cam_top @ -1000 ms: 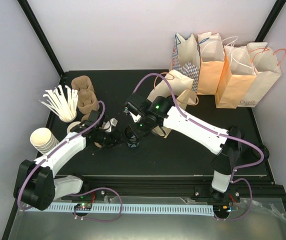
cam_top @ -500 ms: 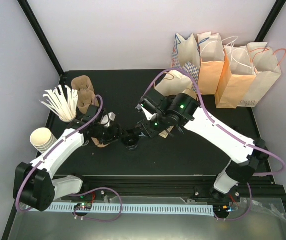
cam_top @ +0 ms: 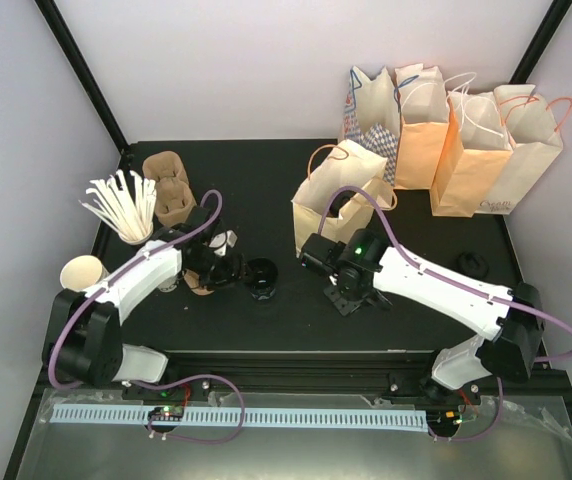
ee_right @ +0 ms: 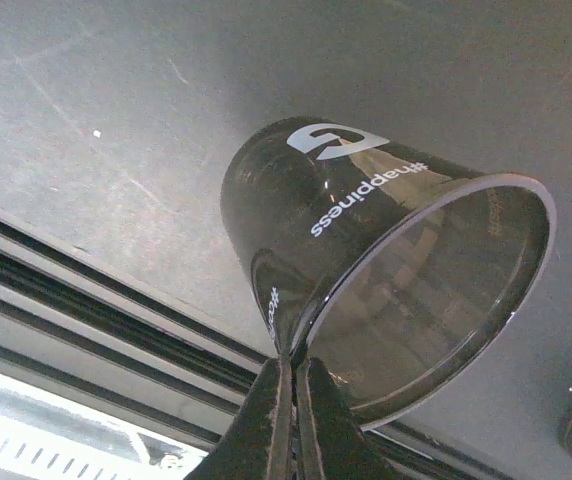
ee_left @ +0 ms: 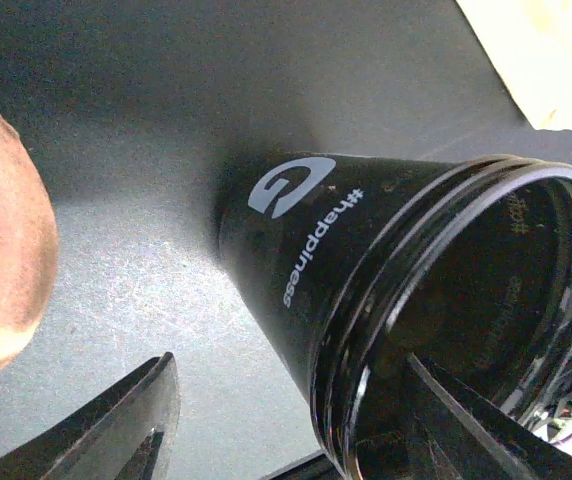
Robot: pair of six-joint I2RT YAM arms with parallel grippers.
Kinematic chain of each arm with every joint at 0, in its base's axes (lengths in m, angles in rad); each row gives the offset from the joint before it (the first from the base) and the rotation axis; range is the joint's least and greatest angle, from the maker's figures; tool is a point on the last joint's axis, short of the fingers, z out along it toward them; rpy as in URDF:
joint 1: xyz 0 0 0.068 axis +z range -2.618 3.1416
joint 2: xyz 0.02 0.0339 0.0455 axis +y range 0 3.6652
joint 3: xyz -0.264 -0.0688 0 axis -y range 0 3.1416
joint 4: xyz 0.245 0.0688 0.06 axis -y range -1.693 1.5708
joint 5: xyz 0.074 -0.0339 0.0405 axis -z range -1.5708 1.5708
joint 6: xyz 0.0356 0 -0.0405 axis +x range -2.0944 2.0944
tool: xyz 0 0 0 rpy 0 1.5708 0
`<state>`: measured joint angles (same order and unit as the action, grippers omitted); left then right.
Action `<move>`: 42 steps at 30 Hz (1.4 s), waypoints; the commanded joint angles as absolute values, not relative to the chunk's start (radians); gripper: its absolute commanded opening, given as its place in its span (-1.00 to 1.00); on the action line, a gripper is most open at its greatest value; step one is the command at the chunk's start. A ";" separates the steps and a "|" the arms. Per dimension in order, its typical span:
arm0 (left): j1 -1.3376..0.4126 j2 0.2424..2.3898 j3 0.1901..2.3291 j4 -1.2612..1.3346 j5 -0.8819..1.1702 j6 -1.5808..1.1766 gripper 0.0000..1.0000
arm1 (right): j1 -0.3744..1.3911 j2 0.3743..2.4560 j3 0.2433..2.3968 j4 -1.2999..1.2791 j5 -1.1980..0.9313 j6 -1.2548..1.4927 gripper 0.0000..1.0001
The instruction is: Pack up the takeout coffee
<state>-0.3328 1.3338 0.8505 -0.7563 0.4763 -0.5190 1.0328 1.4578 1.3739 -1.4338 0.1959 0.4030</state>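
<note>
Packing is judged barely begun, as only one dark, cup-like thing shows in the open bag.

- **Bags:** The rear bags (cam_top: 466, 140) stand in a row. The open bag (cam_top: 331, 190) stands in front of them, and its inside can only partly be seen.
- **Carriers:** The carriers (cam_top: 169, 185) look unfilled.
- **White cup:** The white cup (cam_top: 225, 243) is probably the small white shape just beside the left arm, on the table. It is too small to confirm.
- **Right gripper:** The right gripper (ee_right: 291, 365) pinches the rim of an empty black cup (ee_right: 356, 200).
- **Left gripper:** The left gripper (ee_left: 291, 400) is spread wide, with one finger inside a second black cup (ee_left: 296, 250).
- **Disc:** A lid-like disc (cam_top: 471, 263) lies at far right.
</note>
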 commanded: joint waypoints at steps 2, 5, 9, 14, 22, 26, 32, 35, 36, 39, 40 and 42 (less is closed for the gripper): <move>-0.352 1.385 0.955 -0.822 0.417 -0.453 0.24 | 1.041 1.458 1.305 -1.354 0.281 0.407 -0.91; -0.370 1.423 0.993 -0.854 0.379 -0.447 0.18 | 1.041 1.471 1.268 -1.320 0.288 0.387 -0.90; -0.391 1.452 1.016 -0.874 0.337 -0.442 0.09 | 1.040 1.483 1.227 -1.272 0.287 0.366 -0.91; -0.407 1.463 1.012 -0.865 0.326 -0.452 0.01 | 1.041 1.505 1.210 -1.235 0.279 0.351 -0.85; -0.424 1.475 1.021 -0.858 0.320 -0.463 -0.08 | 1.041 1.485 1.226 -1.215 0.249 0.330 -0.27; -0.426 1.482 1.023 -0.856 0.318 -0.463 -0.17 | 1.041 1.466 1.241 -1.216 0.238 0.318 -0.25; -0.427 1.498 1.032 -0.852 0.316 -0.463 -0.52 | 1.042 1.401 1.262 -1.152 0.137 0.298 -0.17; -0.428 1.507 1.052 -0.861 0.315 -0.460 -0.70 | 1.042 1.371 1.250 -1.108 0.095 0.310 -0.17; -0.428 1.509 1.061 -0.866 0.314 -0.459 -0.75 | 1.041 1.362 1.246 -1.097 0.089 0.313 -0.17; -0.428 1.520 1.099 -0.890 0.291 -0.453 -0.88 | 1.041 1.336 1.232 -1.065 0.076 0.315 -0.16; -0.427 1.528 1.118 -0.900 0.281 -0.447 -0.89 | 1.041 1.325 1.226 -1.053 0.071 0.313 -0.16; -0.422 1.555 1.166 -0.930 0.246 -0.435 -0.89 | 1.041 1.307 1.215 -1.038 0.072 0.314 -0.16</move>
<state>-0.4213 1.5181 1.0622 -0.8726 0.3084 -0.4622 1.0348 1.3491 1.2316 -1.1057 0.1013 0.3138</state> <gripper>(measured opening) 0.065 0.419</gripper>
